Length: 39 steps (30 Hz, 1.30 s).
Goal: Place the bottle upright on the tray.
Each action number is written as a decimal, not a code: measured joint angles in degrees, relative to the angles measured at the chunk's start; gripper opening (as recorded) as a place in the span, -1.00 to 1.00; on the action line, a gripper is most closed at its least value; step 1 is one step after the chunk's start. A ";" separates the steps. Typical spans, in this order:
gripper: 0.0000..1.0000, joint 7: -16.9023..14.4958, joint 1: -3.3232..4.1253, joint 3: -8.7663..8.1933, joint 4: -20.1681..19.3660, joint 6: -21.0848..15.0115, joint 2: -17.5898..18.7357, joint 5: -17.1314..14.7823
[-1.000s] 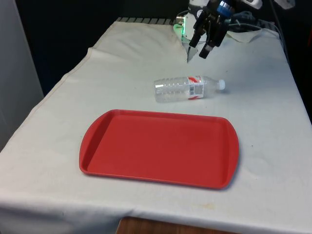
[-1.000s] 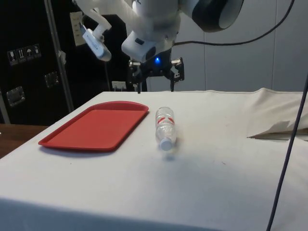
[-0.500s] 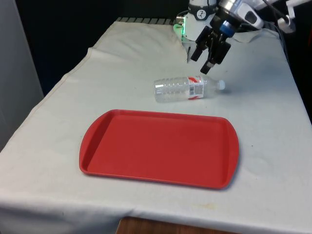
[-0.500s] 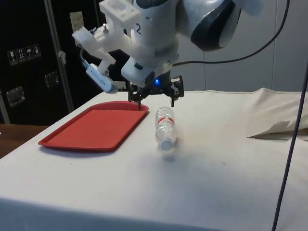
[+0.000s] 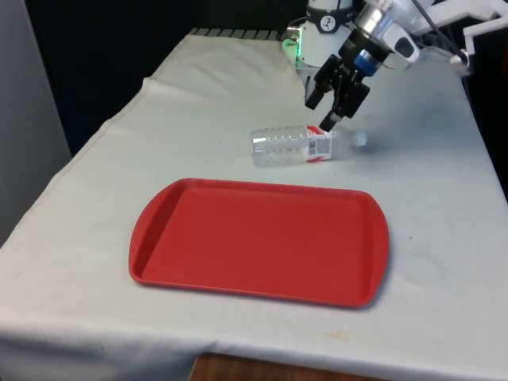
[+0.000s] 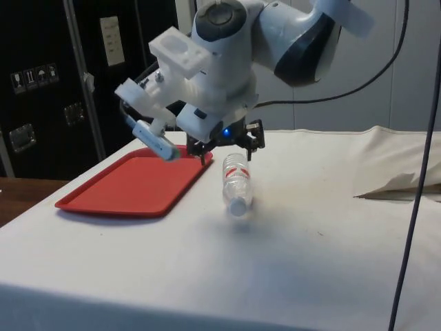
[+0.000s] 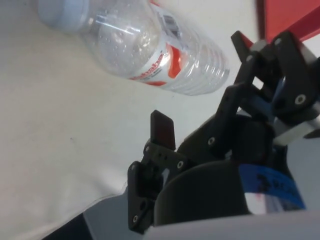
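The bottle lies on its side on the cloth, beyond the far edge of the tray and apart from it. You see its white cap pointing to the front view's right, and its red-and-white label near the neck. In the side view the bottle lies with its cap toward that camera, just beside the tray.

The gripper hangs just above the label end of the bottle. Its 2 fingers are spread apart and hold nothing. In the front view 1 fingertip overlaps the label, but you cannot tell from there whether it touches. In the side view the gripper sits low over the far end of the bottle, with the fingers on either side of it.

In the wrist view you see the bottle lying clear of the 2 fingers, with bare cloth between, and a red corner of the tray beyond.
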<state>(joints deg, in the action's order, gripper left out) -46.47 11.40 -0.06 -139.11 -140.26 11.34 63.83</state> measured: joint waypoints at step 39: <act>1.00 17.13 0.46 5.10 0.97 15.01 4.76 13.18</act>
<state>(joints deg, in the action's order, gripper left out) -29.34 11.86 5.04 -138.14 -125.25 16.10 77.01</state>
